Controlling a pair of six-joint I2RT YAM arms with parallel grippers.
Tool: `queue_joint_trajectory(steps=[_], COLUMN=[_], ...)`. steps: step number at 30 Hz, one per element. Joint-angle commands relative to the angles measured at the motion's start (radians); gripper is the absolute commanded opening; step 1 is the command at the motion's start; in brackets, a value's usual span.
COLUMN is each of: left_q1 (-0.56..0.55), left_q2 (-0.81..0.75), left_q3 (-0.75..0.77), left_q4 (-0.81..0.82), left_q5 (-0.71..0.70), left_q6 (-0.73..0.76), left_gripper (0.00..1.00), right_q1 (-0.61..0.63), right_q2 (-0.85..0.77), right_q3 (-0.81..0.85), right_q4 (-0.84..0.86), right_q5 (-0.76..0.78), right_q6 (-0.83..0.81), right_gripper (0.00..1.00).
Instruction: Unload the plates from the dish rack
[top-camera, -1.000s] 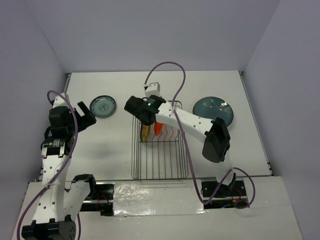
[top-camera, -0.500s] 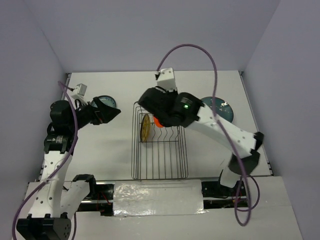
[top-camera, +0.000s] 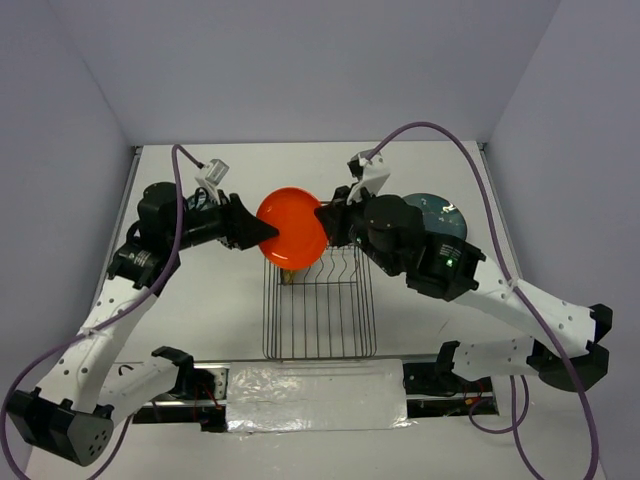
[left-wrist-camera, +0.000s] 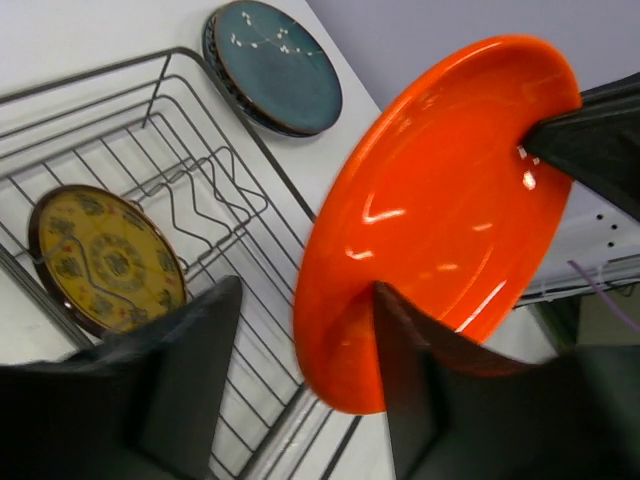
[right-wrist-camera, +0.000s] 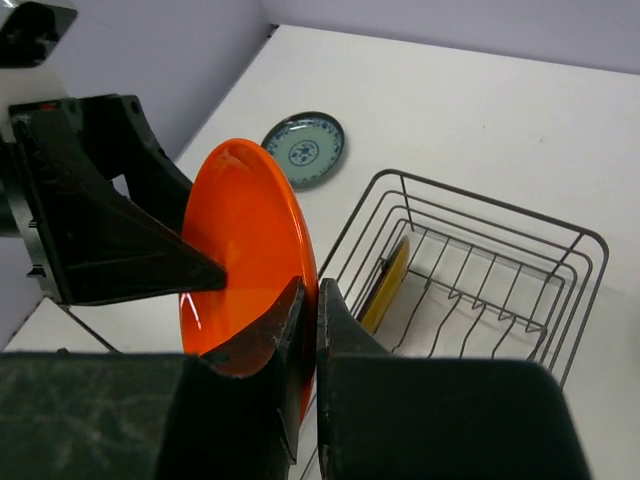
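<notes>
Over the white table (top-camera: 230, 300), right pincer (right-wrist-camera: 309, 292) clamps the orange plate (right-wrist-camera: 245, 240), left pincer (left-wrist-camera: 305, 290) straddling its rim, apparently unclosed.

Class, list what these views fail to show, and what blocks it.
Top view: blue plate hidden under the left arm; seen only from the right wrist.
Top view: yellow plate almost wholly covered by the orange plate.
Top view: teal plate partly covered by the right arm.
Left wrist view: rack cut off by the frame edges.

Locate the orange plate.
Top view, centre: the orange plate is above the dish rack's far end, pinched by the right claw, the left claw straddling its other rim.
</notes>
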Motion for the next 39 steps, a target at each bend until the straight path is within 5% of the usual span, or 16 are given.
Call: queue_joint_trajectory(steps=[1, 2, 3, 5, 8, 9, 13, 17, 20, 30, 39], left_q1=[-0.024, -0.025, -0.027, -0.027, -0.025, -0.022, 0.094, 0.364, 0.453, 0.527, 0.532], left_q2=[0.014, 0.017, 0.021, 0.019, 0.001, 0.001, 0.048, 0.14, 0.271, 0.695, 0.812], left_q3=[0.014, 0.017, 0.015, 0.014, 0.03, 0.047, 0.145, 0.136, 0.155, 0.32, 0.27], left_q4=[0.046, 0.049, 0.074, 0.102, 0.054, -0.04, -0.26, -0.231, -0.208, -0.167, -0.142], left_q5=[-0.011, -0.005, 0.015, 0.026, -0.16, -0.347, -0.616, -0.569, -0.575, -0.52, -0.526], left_q6=[0.012, 0.011, 0.001, -0.022, -0.063, -0.074, -0.149, -0.215, -0.249, -0.279, -0.298], left_gripper=[0.6, 0.54, 0.3, 0.0, 0.0, 0.0, 0.0, 0.0, 0.0, 0.0, 0.19], right_q1=[-0.008, -0.015, -0.025, -0.062, -0.113, -0.131, -0.214, -0.226, -0.229, -0.237, -0.236], right_q2=[-0.019, -0.023, -0.025, -0.022, -0.025, -0.035, -0.118, -0.241, -0.298, -0.405, -0.442], right_q3=[-0.032, -0.058, -0.071, -0.089, -0.113, -0.129, -0.237, -0.325, -0.371, -0.426, -0.439], right_q4=[0.217, 0.24, 0.247, 0.241, 0.177, 0.157, 0.067, 0.039, 0.011, -0.055, -0.062], right_q5=[-0.071, -0.082, -0.093, -0.128, -0.125, -0.084, -0.051, -0.037, -0.04, -0.085, -0.076], right_q6=[0.003, 0.009, 0.016, 0.042, 0.101, 0.158, 0.229, 0.209, 0.201, 0.161, 0.134], right_gripper=[0.0, 0.0, 0.0, 0.06, 0.6, 0.77, 0.81, 0.81, 0.81, 0.81, 0.81])
